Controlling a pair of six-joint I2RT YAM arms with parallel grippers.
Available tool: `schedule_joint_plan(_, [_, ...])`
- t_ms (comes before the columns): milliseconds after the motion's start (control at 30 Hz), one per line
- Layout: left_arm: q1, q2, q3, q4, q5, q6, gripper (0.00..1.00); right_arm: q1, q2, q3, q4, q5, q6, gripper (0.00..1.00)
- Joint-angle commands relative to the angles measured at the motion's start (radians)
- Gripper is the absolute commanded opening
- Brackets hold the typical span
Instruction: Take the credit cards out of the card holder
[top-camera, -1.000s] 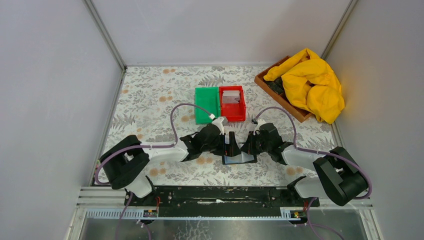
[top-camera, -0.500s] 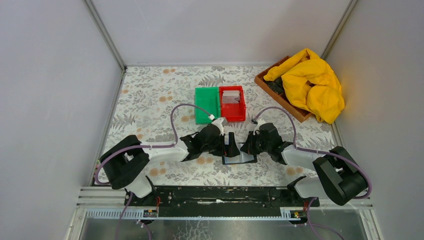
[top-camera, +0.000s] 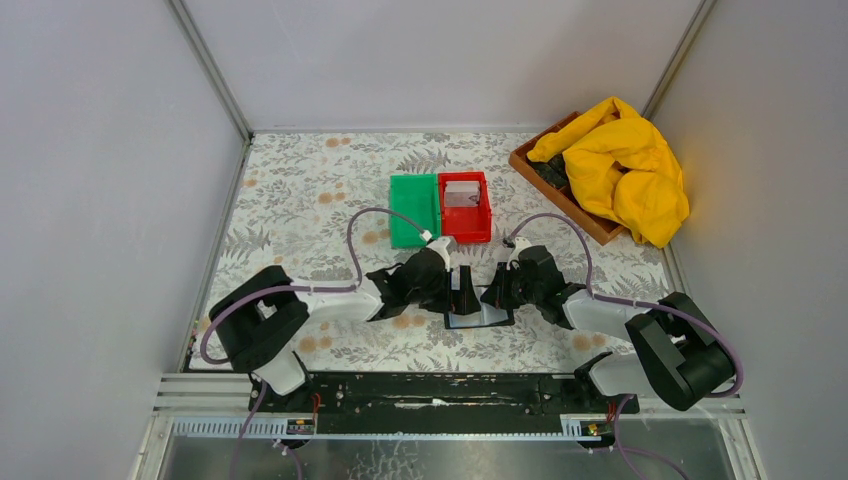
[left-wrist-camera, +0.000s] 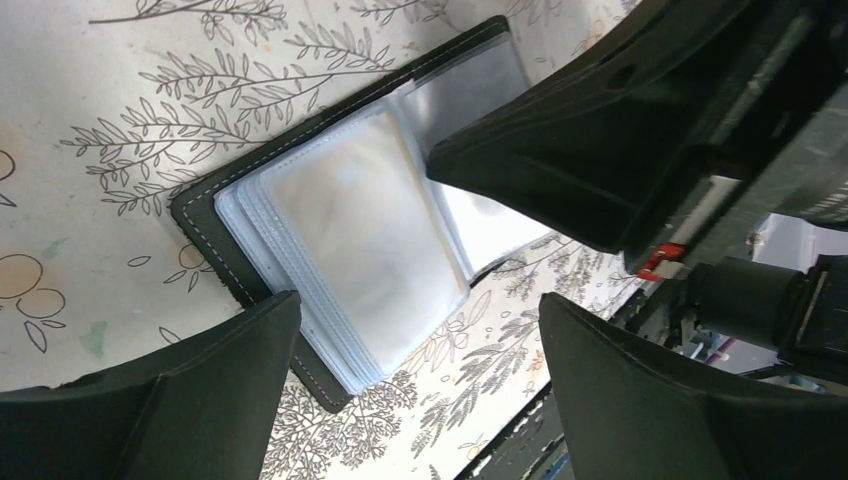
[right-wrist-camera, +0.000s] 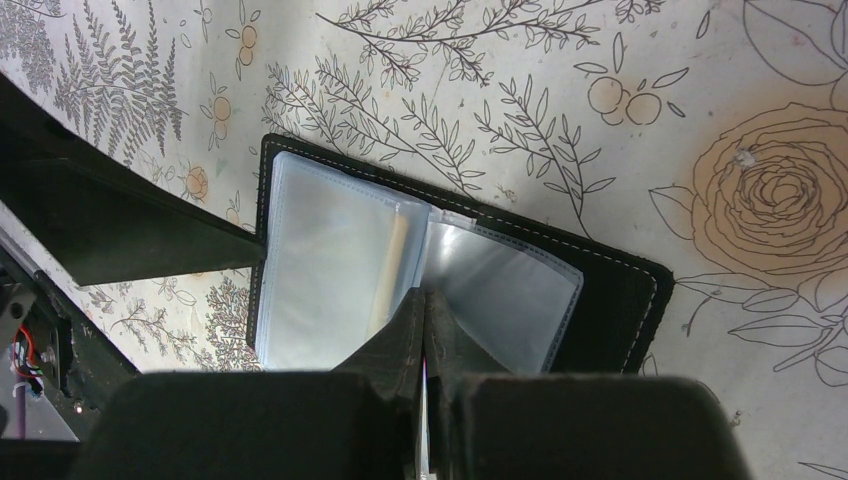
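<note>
While the card holder (top-camera: 478, 312) lies open on the desk (top-camera: 300, 200), lower centre of top view, right fingers (right-wrist-camera: 410, 335) are clenched at the sleeve fold; left fingers (left-wrist-camera: 215, 375) released, straddling the sleeves. Brownish credit card (right-wrist-camera: 390, 262) edge shows mid-frame, right wrist view. Best: pin cover w/ left, nip that edge, pull straight out along the sleeve.
</note>
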Motion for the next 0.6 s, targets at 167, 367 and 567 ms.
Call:
schedule_joint_plan(167, [-0.007, 0.073, 0.035, 0.072, 0.047, -0.019, 0.97, -0.005, 0.006, 0.028, 0.004, -0.01, -0.005, 0.0])
schedule_joint_plan(367, [-0.008, 0.056, 0.043, 0.06, 0.047, -0.018, 0.97, -0.005, 0.004, 0.028, 0.004, -0.012, -0.006, 0.0])
schedule_joint_plan(567, [-0.007, 0.014, 0.036, 0.023, 0.03, -0.003, 0.97, -0.006, 0.003, 0.028, 0.004, -0.011, -0.006, 0.0])
